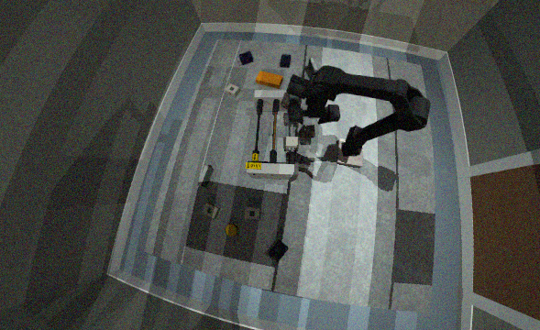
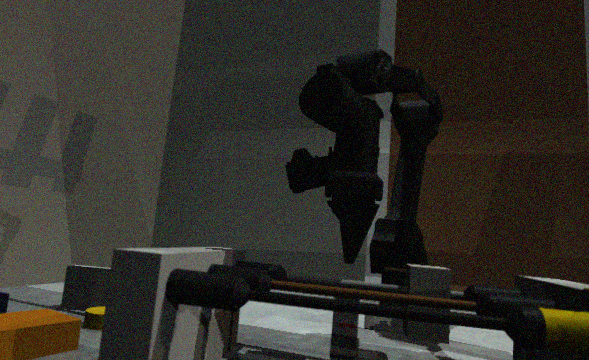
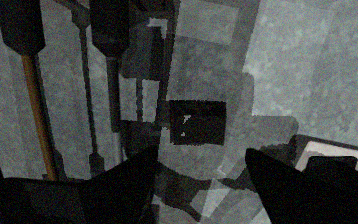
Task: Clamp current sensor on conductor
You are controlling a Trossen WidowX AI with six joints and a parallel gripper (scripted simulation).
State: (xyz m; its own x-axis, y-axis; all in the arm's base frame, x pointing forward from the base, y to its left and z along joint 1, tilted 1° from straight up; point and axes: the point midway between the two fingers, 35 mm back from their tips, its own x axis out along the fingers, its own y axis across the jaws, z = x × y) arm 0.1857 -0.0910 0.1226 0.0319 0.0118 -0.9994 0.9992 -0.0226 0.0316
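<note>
Evidently, we see no sensor we can identify with certainty; its location remains indeterminate. The worktop [image 1: 338, 229] carries an orange block [image 1: 270, 79] [image 2: 29, 330]. The end effector's [image 1: 293, 115] [image 2: 349, 261] [image 3: 201, 150] fingers stand apart.

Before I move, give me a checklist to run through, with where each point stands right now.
1. End effector open: ok.
2. Nothing gripped between its fingers: ok.
3. Thin black conductor with a yellow band at one end has the sensor clamped round it: not ok, its span is bare.
4. Orange-brown conductor free of any clamped sensor: ok.
5. Small yellow label on the white support block reads LOAD: cannot tell, blurred.
6. Sensor's arrow points toward the LOAD marker: cannot tell, no arrow is legible.
</note>
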